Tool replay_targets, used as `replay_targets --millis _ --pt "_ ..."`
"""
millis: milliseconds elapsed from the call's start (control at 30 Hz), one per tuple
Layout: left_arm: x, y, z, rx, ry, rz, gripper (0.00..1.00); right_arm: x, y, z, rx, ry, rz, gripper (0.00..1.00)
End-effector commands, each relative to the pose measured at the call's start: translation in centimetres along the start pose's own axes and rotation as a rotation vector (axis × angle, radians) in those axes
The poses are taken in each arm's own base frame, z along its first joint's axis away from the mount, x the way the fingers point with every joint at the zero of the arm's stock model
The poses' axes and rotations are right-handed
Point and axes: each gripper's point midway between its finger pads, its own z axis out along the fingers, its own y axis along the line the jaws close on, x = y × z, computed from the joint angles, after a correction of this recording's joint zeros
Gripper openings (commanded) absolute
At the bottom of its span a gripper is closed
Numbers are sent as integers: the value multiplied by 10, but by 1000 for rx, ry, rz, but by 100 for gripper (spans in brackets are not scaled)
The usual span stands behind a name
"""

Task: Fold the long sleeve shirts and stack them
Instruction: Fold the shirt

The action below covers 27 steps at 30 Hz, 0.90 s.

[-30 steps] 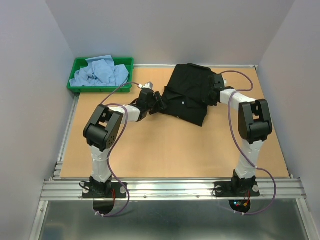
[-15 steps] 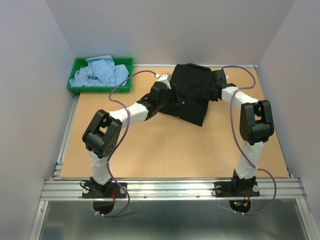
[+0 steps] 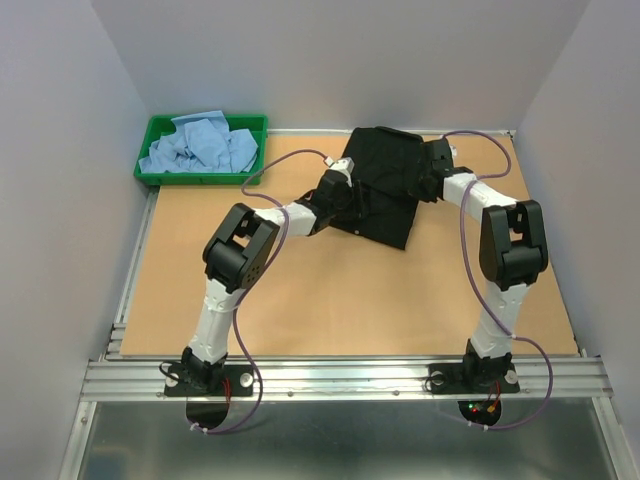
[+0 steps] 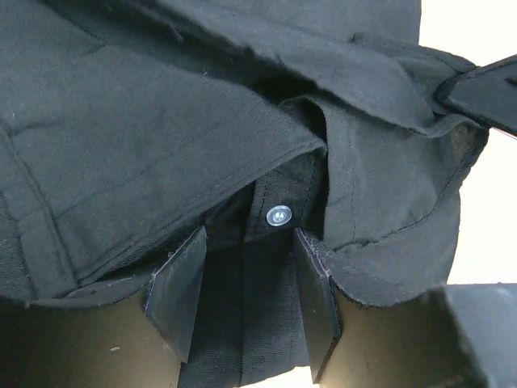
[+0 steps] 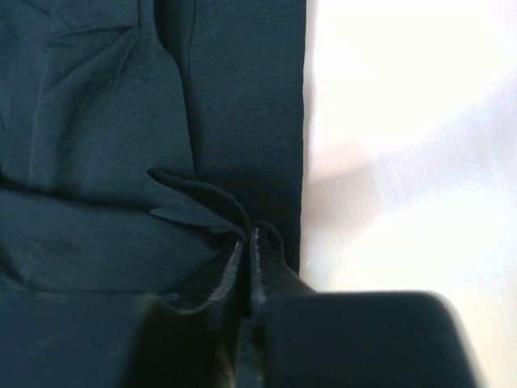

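A black long sleeve shirt (image 3: 388, 190) lies bunched on the table at the back centre. My left gripper (image 3: 344, 192) is over its left edge. In the left wrist view it (image 4: 246, 242) stands open, and the shirt's button strip with a pale button (image 4: 279, 215) runs between the fingers (image 4: 178, 291). My right gripper (image 3: 432, 172) is at the shirt's right edge. In the right wrist view it (image 5: 246, 236) is shut on a small raised fold of the black shirt (image 5: 121, 121). Light blue shirts (image 3: 200, 146) lie crumpled in the tray.
A green plastic tray (image 3: 150, 176) stands at the back left corner and holds the blue cloth. Grey walls close in the table (image 3: 330, 290) on three sides. A metal rail (image 3: 340, 378) with the arm bases runs along the near edge.
My left arm has reached right, from beside the shirt's left flap onto the shirt. That flap has gone with it, and the shirt looks narrower. The right arm barely moved.
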Motion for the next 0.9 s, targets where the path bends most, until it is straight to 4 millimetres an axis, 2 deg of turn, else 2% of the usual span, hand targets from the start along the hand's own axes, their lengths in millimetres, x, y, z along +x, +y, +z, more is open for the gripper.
replay_targets --millis 0,33,67,100,167,233,267,367,533,767,867 --pt "10 11 1 -47 40 8 59 -71 18 -36 -50 -193 -25 19" --pt "12 13 0 -54 45 8 59 -78 20 -44 -65 -208 -36 23" --pt "13 16 -3 -64 49 6 59 -80 22 -49 -77 -214 -64 31" --pt "14 15 -4 -66 51 5 60 -82 25 -54 -95 -218 -84 34" --pt "17 17 -7 -72 56 3 61 -80 38 -67 -178 -208 -129 45" --pt "18 16 -13 -71 66 -4 63 -66 53 -76 -286 -164 -189 48" --pt "18 15 -14 -70 68 -8 64 -61 58 -79 -321 -150 -203 49" --pt "18 14 -21 -70 70 -12 66 -26 82 -94 -451 -82 -287 49" --pt "20 15 -27 -81 81 -10 68 35 99 -98 -597 80 -320 48" --pt "29 17 -32 -81 111 -20 68 88 115 -95 -718 242 -300 40" --pt "33 20 -36 -90 118 -19 68 103 113 -92 -724 288 -289 39"
